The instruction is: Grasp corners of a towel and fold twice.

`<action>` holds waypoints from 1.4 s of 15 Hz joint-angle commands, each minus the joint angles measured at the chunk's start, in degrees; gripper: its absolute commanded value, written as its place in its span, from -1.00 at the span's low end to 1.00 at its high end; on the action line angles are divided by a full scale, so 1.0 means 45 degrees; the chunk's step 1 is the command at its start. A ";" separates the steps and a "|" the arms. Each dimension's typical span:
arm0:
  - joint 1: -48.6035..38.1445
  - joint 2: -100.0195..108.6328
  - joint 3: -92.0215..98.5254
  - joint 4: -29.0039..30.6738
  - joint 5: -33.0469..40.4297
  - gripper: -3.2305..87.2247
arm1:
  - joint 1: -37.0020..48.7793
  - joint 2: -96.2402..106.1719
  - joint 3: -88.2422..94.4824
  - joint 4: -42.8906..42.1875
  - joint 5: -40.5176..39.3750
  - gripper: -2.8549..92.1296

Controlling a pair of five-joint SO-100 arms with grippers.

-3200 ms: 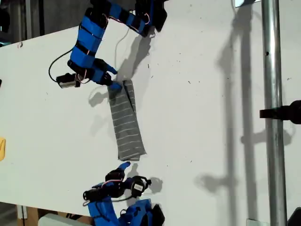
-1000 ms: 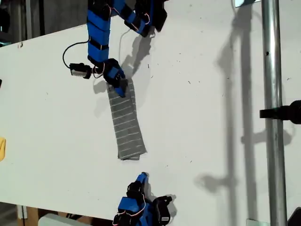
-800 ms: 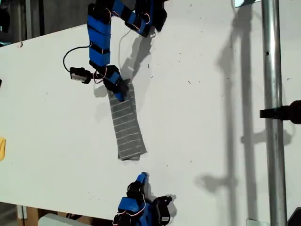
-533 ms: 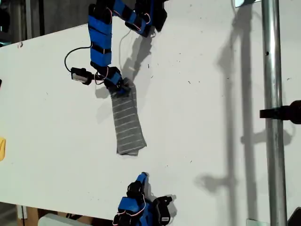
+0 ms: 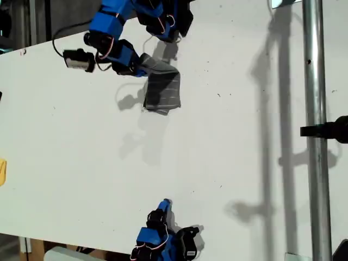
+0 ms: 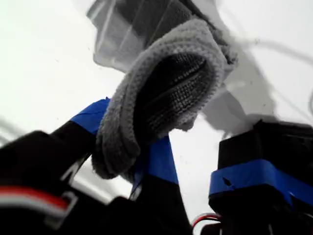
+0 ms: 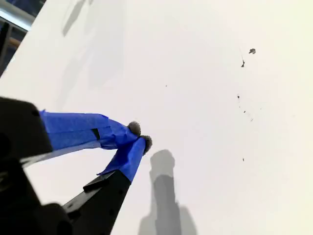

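The grey striped towel lies folded and bunched partly on the white table, with one end lifted, near the top of the exterior view, and casts a shadow below it. My first gripper is shut on one end of it. In the first wrist view a thick roll of the towel is pinched between the blue-taped fingers of my first gripper. The corners are buried in the bunched cloth. My second gripper rests at the bottom edge of the exterior view, far from the towel. In its own view my second gripper is shut on nothing.
A vertical metal pole with a black clamp stands at the exterior view's right. A yellow object sits at that view's left edge. Small dark specks dot the table. The first arm's cable loops by its camera.
My first gripper closed on the towel's far end and lifted it up and back, pulling the long strip partly off the table into a bunch. Earlier, my second arm drew back to the table's edge.
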 commanded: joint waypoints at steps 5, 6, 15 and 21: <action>0.0000 0.0000 0.0098 -0.0020 0.0059 -0.99 | -0.0020 -0.4395 0.0215 -0.3867 0.0078 -0.64; 0.0000 0.0000 0.0098 -0.0020 0.0059 -0.99 | 0.0020 -0.4648 0.0312 -0.3945 0.0059 -0.21; 0.0039 0.0000 0.0098 0.0000 -0.0410 -0.99 | 0.5215 0.4902 -0.0176 -0.1426 -0.2559 -0.72; 0.1621 0.0000 0.0117 0.0000 -0.1738 -0.87 | 0.3066 1.6445 0.9863 -0.2402 0.1582 -0.95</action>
